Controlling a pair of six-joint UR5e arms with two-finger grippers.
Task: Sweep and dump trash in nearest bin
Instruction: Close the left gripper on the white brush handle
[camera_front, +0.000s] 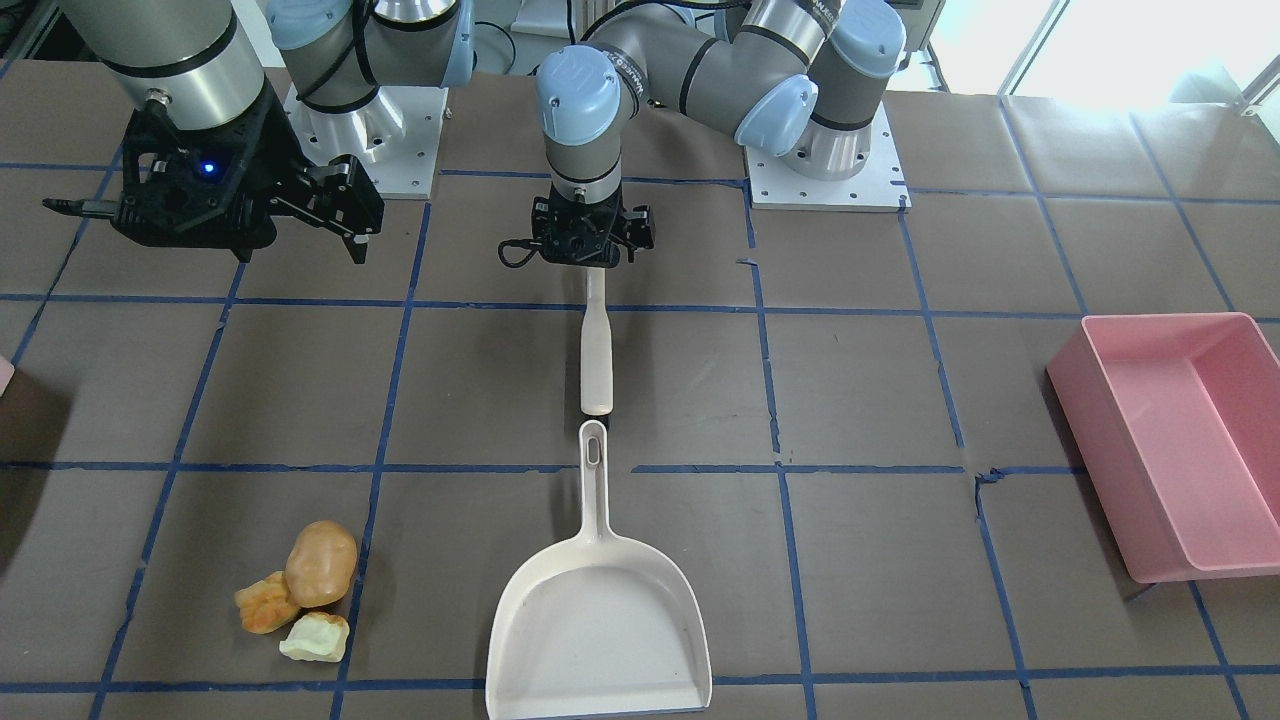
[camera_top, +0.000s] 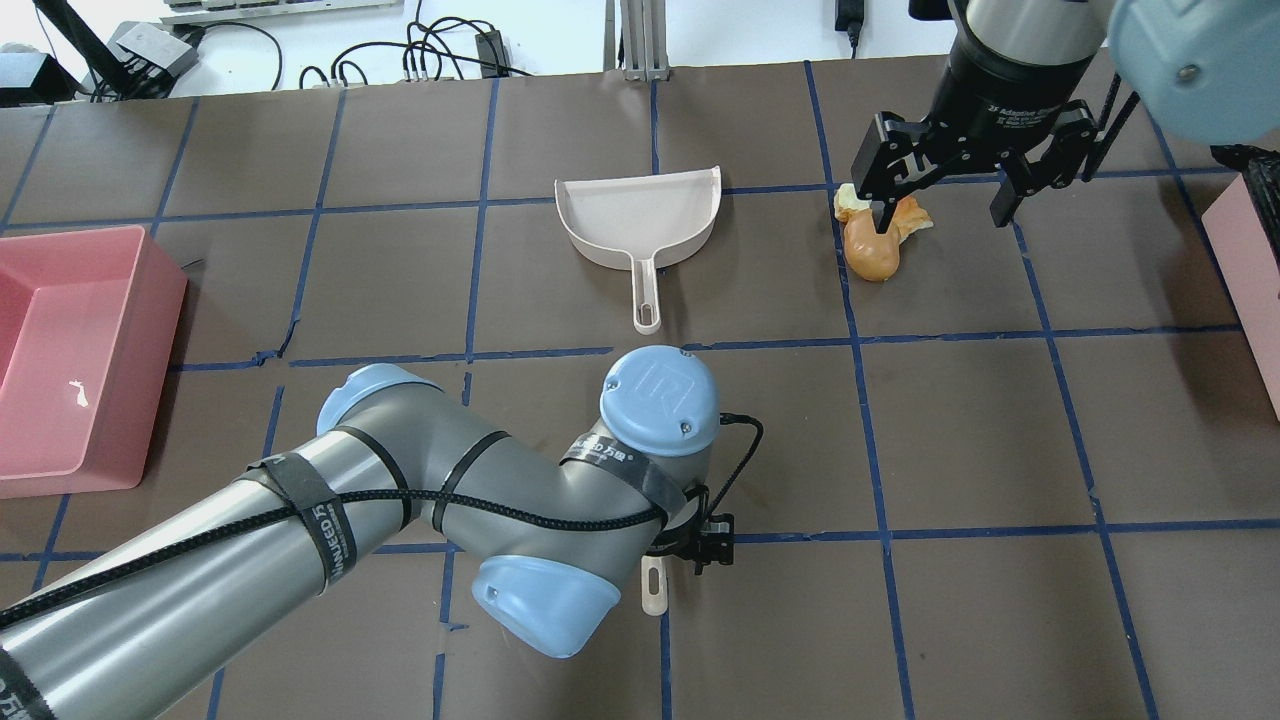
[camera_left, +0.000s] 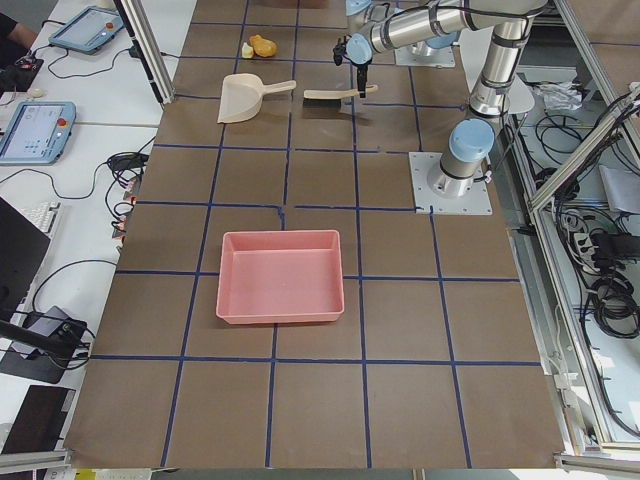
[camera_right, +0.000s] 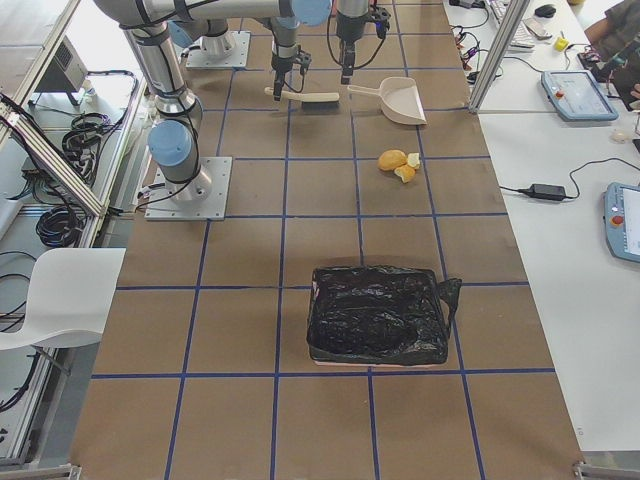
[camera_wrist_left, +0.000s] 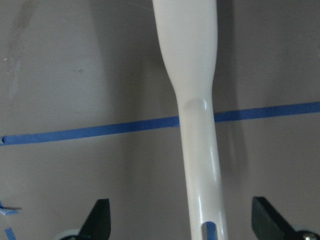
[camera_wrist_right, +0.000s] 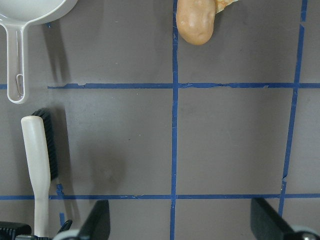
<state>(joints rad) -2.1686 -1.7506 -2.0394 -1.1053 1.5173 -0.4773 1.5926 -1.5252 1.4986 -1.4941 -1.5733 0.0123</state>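
**Desk:** Read me the overhead feed, left to right.

**Me:** At the far left I have the big pink tray (camera_top: 70, 350), open side up on the counter (camera_top: 1000, 420). Next my left arm reaches in, and its left hand (camera_wrist_left: 182, 220) is down over the brush (camera_front: 596, 350). On the wrist feed I see the fingers spread wide, one on each side of the cream handle and neither touching it.

**Desk:** And the brush itself?

**Me:** It lies flat, handle end toward the robot. Its head end is just short of the tip of the dustpan (camera_top: 640, 215) handle, the two in one line. The dustpan sits flat with its mouth away from the robot.

**Desk:** Further right?

**Me:** The trash (camera_top: 872, 250), in the next taped square. It's a brown potato-shaped lump with an orange scrap and a pale scrap pressed against it. My right hand (camera_top: 945, 205) hangs over bare counter on my side of that spot, fingers wide and empty. From overhead one finger overlaps the lump, but its wrist feed shows the counter well below.

**Desk:** The bin?

**Me:** The bin (camera_top: 1255, 280) is at the far right edge. I only get a pale pink corner of it, well apart from the trash.
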